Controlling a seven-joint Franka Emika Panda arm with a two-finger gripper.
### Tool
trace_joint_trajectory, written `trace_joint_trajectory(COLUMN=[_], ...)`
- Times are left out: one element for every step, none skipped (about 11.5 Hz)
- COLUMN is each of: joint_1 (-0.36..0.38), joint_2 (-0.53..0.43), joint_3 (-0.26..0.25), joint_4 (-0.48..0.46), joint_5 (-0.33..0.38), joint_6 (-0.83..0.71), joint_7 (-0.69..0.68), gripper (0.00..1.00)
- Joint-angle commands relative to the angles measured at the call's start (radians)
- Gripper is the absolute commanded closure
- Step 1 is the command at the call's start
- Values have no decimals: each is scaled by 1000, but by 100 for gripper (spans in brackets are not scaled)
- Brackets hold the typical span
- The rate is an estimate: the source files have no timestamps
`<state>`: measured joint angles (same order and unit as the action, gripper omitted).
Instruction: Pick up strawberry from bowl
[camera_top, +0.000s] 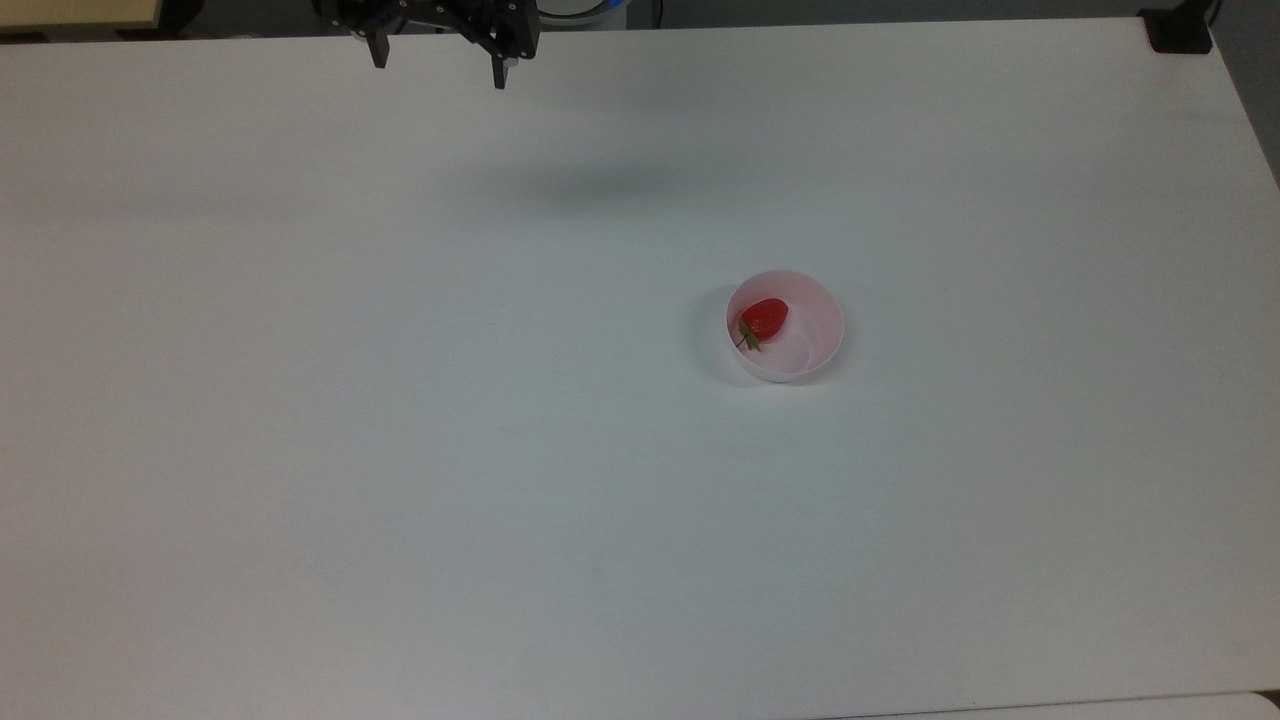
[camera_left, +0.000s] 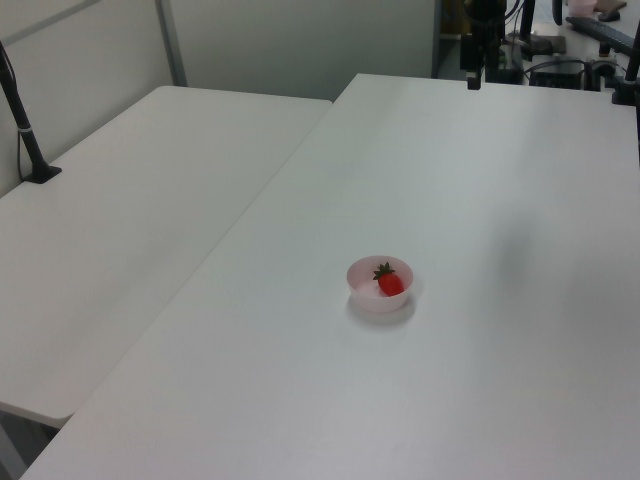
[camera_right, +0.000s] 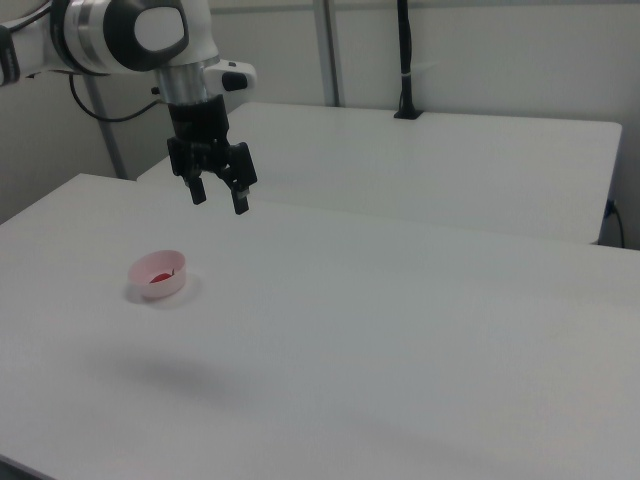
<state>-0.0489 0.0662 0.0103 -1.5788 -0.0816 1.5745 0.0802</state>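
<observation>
My jaws (camera_top: 437, 62) hang parted, empty, well apart from the strawberry (camera_top: 765, 318) in the bowl (camera_top: 815, 345), toward the top view's lower right.

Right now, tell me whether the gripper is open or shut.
Open: the gripper has its two fingers spread with a clear gap, holding nothing, high above the table.

Top view's far edge slices the claw (camera_top: 440, 72) off above its two fingertips. In the right view the bowl (camera_right: 158, 276) wall hides most of the strawberry (camera_right: 160, 278), just a red sliver. The worktop (camera_right: 400, 330) runs off the right view's near edge.
</observation>
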Motion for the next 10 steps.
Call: trace_joint_trajectory(joint_1=[12,14,15,33,62,85,110,144,174,214], joint_2=[-16,-3,6,20,27,52,73,96,121,145], joint_3=[-3,2,5,7,7,7,7,7,7,7], joint_4=[-23,-23,-20,-20,-18,-4,17,26,31,31], joint_5=[-3,0,2,3,2,2,5,3,3,3], joint_6=[12,28,33,50,61,74,78,79,91,135], joint_7=[-5,-5,-5,-4,-2,0,4,25,48,70], gripper=[0,0,0,0,0,0,0,0,0,0])
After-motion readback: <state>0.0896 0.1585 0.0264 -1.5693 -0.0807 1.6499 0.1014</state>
